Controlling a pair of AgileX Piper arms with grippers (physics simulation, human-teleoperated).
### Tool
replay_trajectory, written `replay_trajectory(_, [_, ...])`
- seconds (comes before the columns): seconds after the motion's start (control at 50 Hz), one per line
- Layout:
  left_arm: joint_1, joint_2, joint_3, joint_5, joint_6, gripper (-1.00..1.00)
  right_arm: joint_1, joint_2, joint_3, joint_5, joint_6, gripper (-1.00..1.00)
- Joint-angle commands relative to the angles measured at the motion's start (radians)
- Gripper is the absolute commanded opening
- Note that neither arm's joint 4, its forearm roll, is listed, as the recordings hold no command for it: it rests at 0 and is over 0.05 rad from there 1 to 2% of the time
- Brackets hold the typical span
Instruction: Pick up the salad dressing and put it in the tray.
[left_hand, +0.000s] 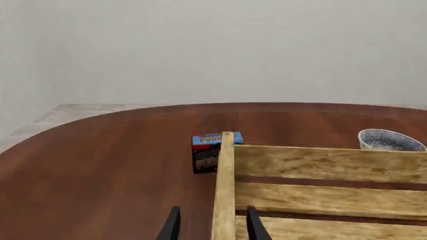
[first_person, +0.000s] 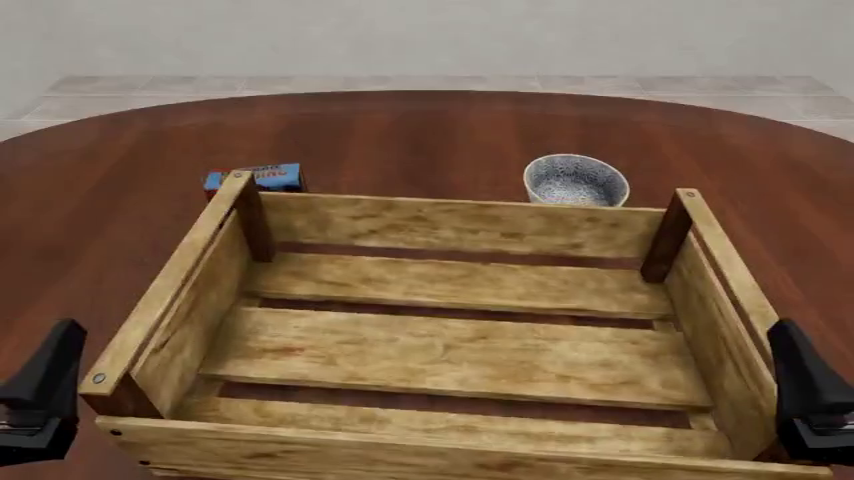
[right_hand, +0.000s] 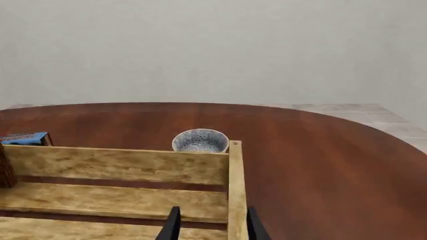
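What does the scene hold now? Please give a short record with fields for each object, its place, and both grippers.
table: round, dark red-brown wood
tray: wooden slat crate, nearest the arms, nothing inside
bowl: speckled, upright, just behind the tray's far wall, toward the right
box: blue, behind the tray's far left corner
dressing: not seen in any view
left gripper: open, holds nothing, fingers clear of the tray, by its near left corner
right gripper: open, holds nothing, fingers clear of the tray, by its near right corner
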Motion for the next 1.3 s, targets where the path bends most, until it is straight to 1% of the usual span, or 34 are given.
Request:
replay_trajectory(0.02, [0.003, 0.005, -0.001, -0.003, 0.005, 1.00, -0.002, 0.002, -0.004, 0.003, 0.001, 1.00])
replay_trajectory(0.36, [0.002, -0.002, 0.000, 0.005, 0.009, 1.00, 0.001, 0.005, -0.003, 0.003, 0.016, 1.00])
replay_trajectory(0.4, [-0.003, -0.002, -0.005, 0.010, -0.001, 1.00, 0.001, 0.006, -0.002, 0.002, 0.016, 1.00])
replay_trajectory(0.46, [-0.006, -0.002, -0.036, 0.034, -0.011, 1.00, 0.002, 0.006, -0.002, 0.002, 0.020, 1.00])
replay_trajectory(0.56, [-0.006, -0.002, -0.072, 0.065, 0.002, 1.00, 0.003, 0.008, -0.002, 0.002, 0.025, 1.00])
replay_trajectory(0.6, [0.002, -0.001, -0.085, 0.080, 0.007, 1.00, 0.002, 0.013, -0.003, 0.001, 0.029, 1.00])
replay_trajectory(0.64, [0.021, 0.000, -0.099, 0.102, 0.043, 1.00, 0.001, 0.015, -0.004, 0.002, 0.034, 1.00])
replay_trajectory(0.72, [0.022, 0.002, -0.146, 0.149, 0.038, 1.00, -0.001, 0.022, -0.003, -0.002, 0.043, 1.00])
replay_trajectory(0.82, [0.042, 0.010, -0.182, 0.181, 0.063, 1.00, -0.004, 0.034, -0.003, -0.011, 0.053, 1.00])
replay_trajectory(1.0, [0.058, 0.029, -0.207, 0.213, 0.069, 1.00, -0.008, 0.035, -0.003, -0.012, 0.059, 1.00])
replay_trajectory(1.14, [0.101, 0.045, -0.232, 0.256, 0.089, 1.00, -0.007, 0.039, -0.002, -0.017, 0.060, 1.00])
replay_trajectory(1.2, [0.117, 0.066, -0.241, 0.271, 0.071, 1.00, -0.007, 0.040, -0.003, -0.016, 0.060, 1.00])
replay_trajectory(1.26, [0.132, 0.073, -0.241, 0.276, 0.081, 1.00, -0.007, 0.041, -0.004, -0.017, 0.060, 1.00])
replay_trajectory(1.3, [0.137, 0.070, -0.248, 0.289, 0.075, 1.00, -0.008, 0.038, -0.002, -0.016, 0.061, 1.00])
